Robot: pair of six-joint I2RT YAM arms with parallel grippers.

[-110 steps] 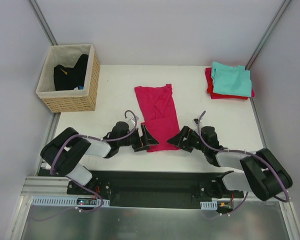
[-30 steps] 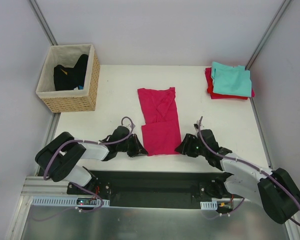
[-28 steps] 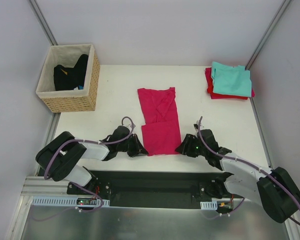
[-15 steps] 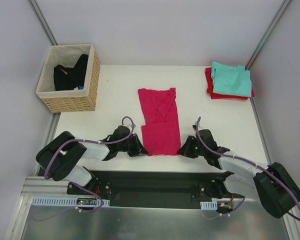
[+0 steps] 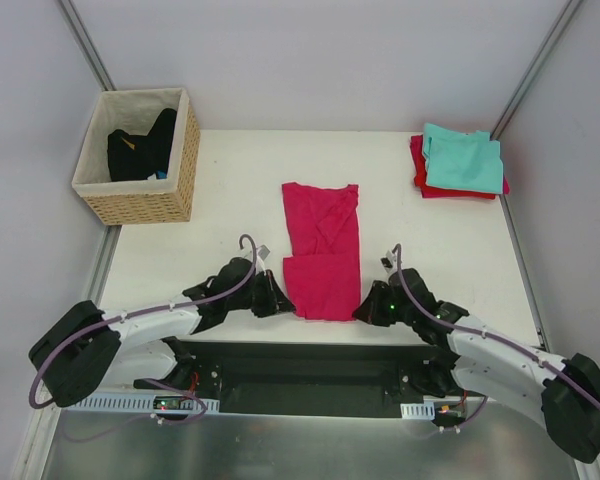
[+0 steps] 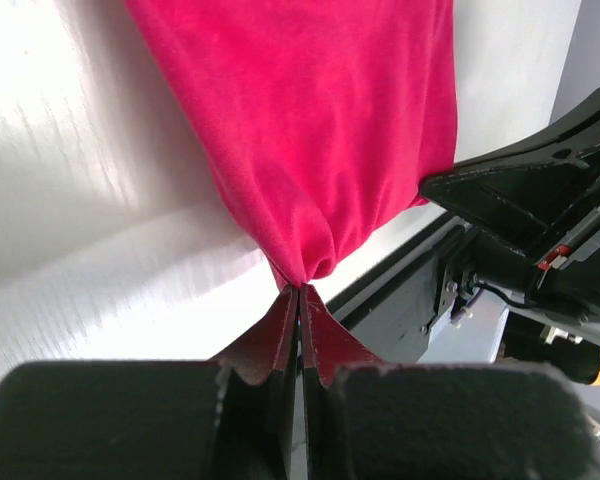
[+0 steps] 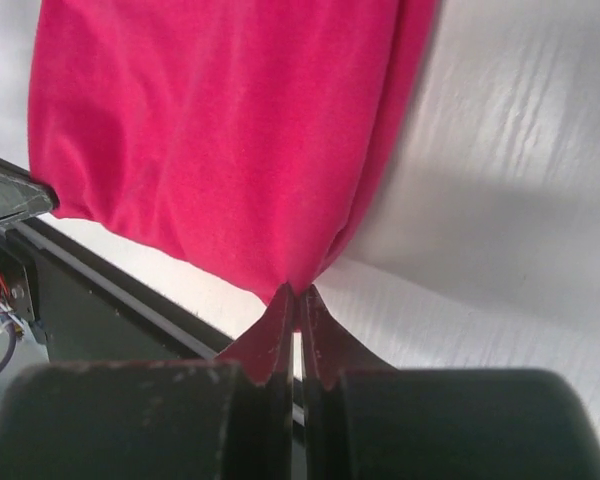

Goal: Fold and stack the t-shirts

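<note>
I have the left tool (image 6: 298,292) clamped tight on the magenta t-shirt (image 5: 323,250) at its near-left corner, right tool (image 7: 296,292) likewise on the near-right. Shirt lies mid counter (image 5: 230,200).

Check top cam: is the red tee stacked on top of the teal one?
No, the teal t-shirt lies on top, and the red t-shirt shows only along its left and near edges.
</note>
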